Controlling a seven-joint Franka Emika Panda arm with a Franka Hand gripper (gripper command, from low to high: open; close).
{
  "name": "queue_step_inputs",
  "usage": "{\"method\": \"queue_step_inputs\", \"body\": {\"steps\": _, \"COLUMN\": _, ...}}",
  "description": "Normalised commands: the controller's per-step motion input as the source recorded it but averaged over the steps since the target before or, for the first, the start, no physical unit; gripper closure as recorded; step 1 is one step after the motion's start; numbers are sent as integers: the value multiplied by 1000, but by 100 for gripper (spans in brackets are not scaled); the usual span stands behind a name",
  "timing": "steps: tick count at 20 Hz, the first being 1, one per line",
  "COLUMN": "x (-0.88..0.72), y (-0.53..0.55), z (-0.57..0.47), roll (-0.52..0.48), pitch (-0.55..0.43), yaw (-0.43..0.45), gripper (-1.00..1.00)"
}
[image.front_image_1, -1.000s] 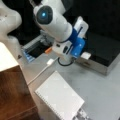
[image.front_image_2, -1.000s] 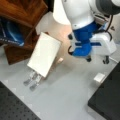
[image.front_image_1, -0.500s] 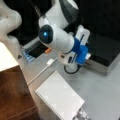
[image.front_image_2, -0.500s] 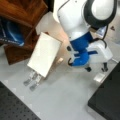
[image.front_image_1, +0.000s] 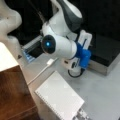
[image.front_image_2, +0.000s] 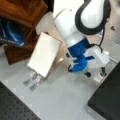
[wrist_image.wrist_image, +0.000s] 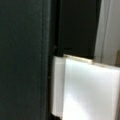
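Observation:
My gripper (image.front_image_2: 97, 73) is the white hand beyond the blue wrist, hanging low over the grey table right beside the left edge of a black raised platform (image.front_image_2: 107, 102). In a front view the hand (image.front_image_1: 84, 40) shows against the platform (image.front_image_1: 105, 53), with its fingertips hidden behind the arm. Nothing can be seen held in it. The wrist view is filled by dark panels with a white block (wrist_image.wrist_image: 85, 87) close up at the bottom. A white spiral notebook (image.front_image_1: 60, 97) lies on the table nearer the view's bottom.
A white board (image.front_image_2: 45, 53) leans against wooden shelves (image.front_image_2: 20, 15) at a front view's left. A dark perforated mat (image.front_image_2: 15, 107) fills that view's bottom left corner. A wooden top (image.front_image_1: 15, 95) and a thin white strip (image.front_image_1: 42, 71) lie left of the arm.
The arm has bent down and forward over the last second. The blue wrist and hand have sunk toward the table beside the black platform. The notebook and board have stayed put.

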Motion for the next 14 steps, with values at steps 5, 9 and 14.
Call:
{"method": "queue_step_inputs", "body": {"steps": 5, "x": 96, "y": -71, "z": -155, "roll": 306, "pitch": -12, "yaw": 135, "gripper": -100}}
{"method": "queue_step_inputs", "body": {"steps": 9, "x": 116, "y": -124, "z": -103, "roll": 304, "pitch": -57, "yaw": 131, "gripper": -100}}
{"method": "queue_step_inputs", "body": {"steps": 14, "x": 140, "y": -107, "z": -109, "roll": 346, "pitch": -56, "yaw": 89, "gripper": 100}}
